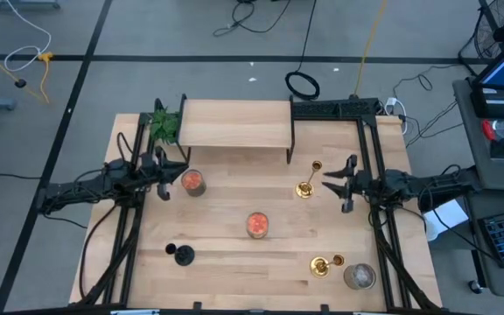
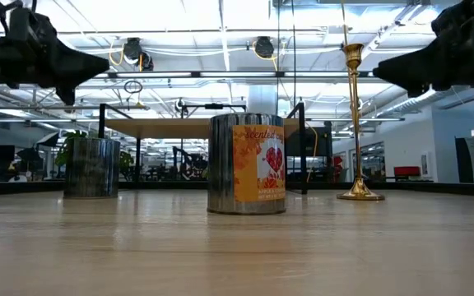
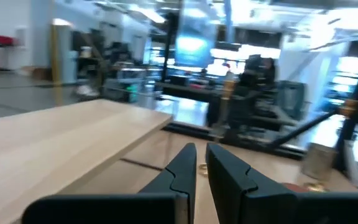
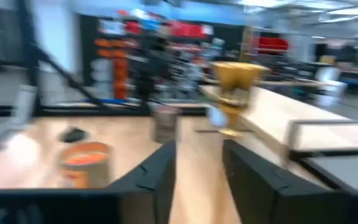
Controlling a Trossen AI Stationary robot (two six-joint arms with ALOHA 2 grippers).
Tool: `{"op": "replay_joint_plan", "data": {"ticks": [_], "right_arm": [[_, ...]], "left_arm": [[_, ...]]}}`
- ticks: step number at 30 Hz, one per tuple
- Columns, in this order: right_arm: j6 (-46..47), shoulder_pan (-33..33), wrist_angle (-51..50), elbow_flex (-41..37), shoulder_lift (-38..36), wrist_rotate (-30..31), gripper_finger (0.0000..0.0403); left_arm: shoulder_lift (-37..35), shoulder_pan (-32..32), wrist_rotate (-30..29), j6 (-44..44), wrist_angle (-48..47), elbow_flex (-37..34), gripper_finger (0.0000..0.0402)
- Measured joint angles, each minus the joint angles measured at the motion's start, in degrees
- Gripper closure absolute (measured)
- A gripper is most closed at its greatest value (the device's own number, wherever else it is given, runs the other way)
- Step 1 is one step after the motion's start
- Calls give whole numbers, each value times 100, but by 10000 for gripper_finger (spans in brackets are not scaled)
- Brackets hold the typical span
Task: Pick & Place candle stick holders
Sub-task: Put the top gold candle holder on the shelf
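A tall gold candle stick holder (image 1: 307, 182) stands upright on its round base on the table's right half; it also shows in the low view (image 2: 354, 123), and its cup shows in the right wrist view (image 4: 235, 84). My right gripper (image 1: 328, 182) is open, raised above the table, just right of this holder and apart from it. A second gold holder (image 1: 322, 264) is near the front right. A short black holder (image 1: 182, 254) stands at the front left. My left gripper (image 1: 175, 178) is slightly open and empty, raised beside a candle jar (image 1: 193, 181).
A wooden shelf (image 1: 234, 122) stands at the back, with a green plant (image 1: 164, 124) at its left end. A candle jar (image 1: 257, 224) sits mid-table, and another jar (image 1: 359, 276) sits at the front right corner beside the second gold holder.
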Motion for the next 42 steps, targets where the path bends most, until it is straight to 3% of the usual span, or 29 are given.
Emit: {"op": "replay_joint_plan", "data": {"ticks": [8, 16, 27, 42], "right_arm": [[-19, 0, 586, 0, 362, 109, 167], [604, -2, 933, 0, 829, 540, 150], [1258, -4, 1777, 0, 2020, 550, 149], [1217, -332, 3595, -2, 3761, 543, 156]], "left_arm": [[0, 0, 175, 393, 288, 2, 287], [0, 0, 179, 738, 509, 2, 230], [0, 0, 186, 1214, 893, 10, 227], [0, 0, 186, 1726, 950, 236, 227]]}}
